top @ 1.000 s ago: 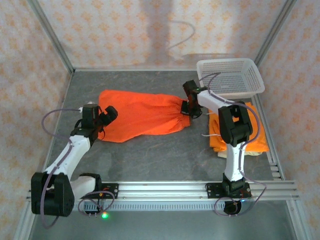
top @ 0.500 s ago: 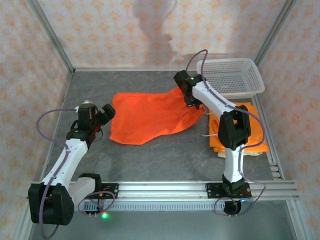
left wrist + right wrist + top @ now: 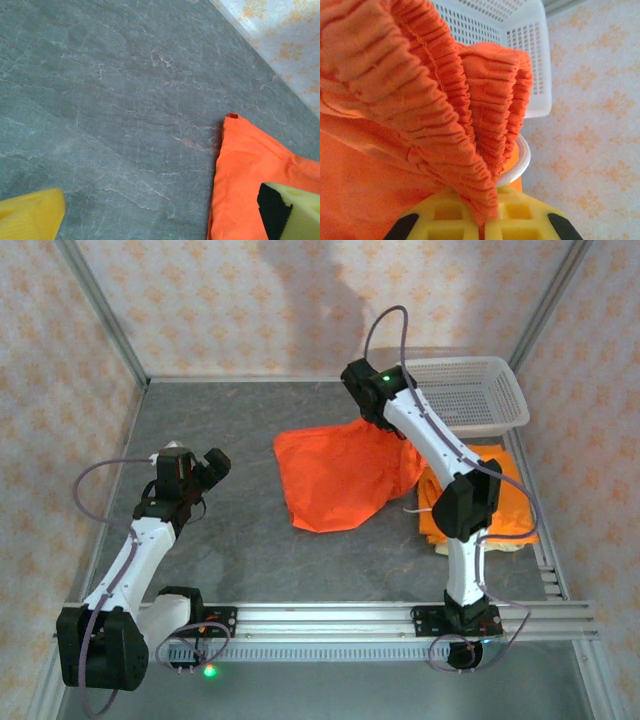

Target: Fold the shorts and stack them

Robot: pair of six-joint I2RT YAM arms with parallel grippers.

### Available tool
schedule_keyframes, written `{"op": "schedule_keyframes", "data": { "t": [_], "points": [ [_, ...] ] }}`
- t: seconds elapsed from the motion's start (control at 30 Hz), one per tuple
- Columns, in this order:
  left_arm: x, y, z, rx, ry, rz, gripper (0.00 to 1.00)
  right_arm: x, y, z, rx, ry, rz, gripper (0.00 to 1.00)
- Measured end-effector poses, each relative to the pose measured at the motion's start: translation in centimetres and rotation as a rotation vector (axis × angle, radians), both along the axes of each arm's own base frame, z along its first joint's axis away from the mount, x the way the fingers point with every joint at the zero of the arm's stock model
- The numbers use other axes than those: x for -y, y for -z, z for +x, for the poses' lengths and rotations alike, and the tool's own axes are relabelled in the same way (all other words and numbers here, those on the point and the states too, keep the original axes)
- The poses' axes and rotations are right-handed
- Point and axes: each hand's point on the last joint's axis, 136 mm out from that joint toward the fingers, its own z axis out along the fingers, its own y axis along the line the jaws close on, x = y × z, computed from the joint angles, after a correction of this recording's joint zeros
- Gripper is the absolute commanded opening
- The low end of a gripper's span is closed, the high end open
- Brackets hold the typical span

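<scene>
My right gripper is shut on the gathered elastic waistband of an orange pair of shorts and holds it above the table's back middle. The cloth hangs down and trails onto the grey table. In the right wrist view the waistband is pinched between the yellow fingers of the right gripper, with a white drawstring beside it. A folded orange pair lies on a beige pair at the right. My left gripper is open and apart from the cloth. The left wrist view shows the shorts' edge.
A white mesh basket stands at the back right corner, just behind the raised right gripper, and appears in the right wrist view as the basket. Patterned walls close in the table on three sides. A metal rail runs along the near edge.
The right gripper has risen and moved back with the waistband, dragging the orange shorts to the right, away from the left gripper. The left arm has barely moved.
</scene>
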Motion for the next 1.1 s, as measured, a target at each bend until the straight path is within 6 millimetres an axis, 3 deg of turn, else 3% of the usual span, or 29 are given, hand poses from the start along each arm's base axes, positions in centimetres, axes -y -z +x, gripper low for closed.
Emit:
{"op": "schedule_keyframes", "data": {
  "t": [0.27, 0.43, 0.93, 1.1],
  "points": [
    [0.0, 1.0, -0.2, -0.027, -0.004, -0.005, 1.00, -6.3, 1.2, -1.4, -0.033, -0.078, -0.009, 0.00],
    [0.2, 1.7, -0.3, -0.046, 0.003, -0.013, 1.00, -9.2, 1.6, -2.5, -0.043, -0.107, 0.034, 0.00],
    [2.2, 1.6, 0.5, -0.015, 0.075, -0.108, 1.00, -13.4, 2.1, -4.2, -0.082, -0.139, 0.239, 0.00],
    [5.0, 2.1, 1.2, -0.020, 0.158, -0.165, 0.96, -14.2, 3.1, -4.3, -0.108, -0.143, 0.271, 0.00]
  ]
}}
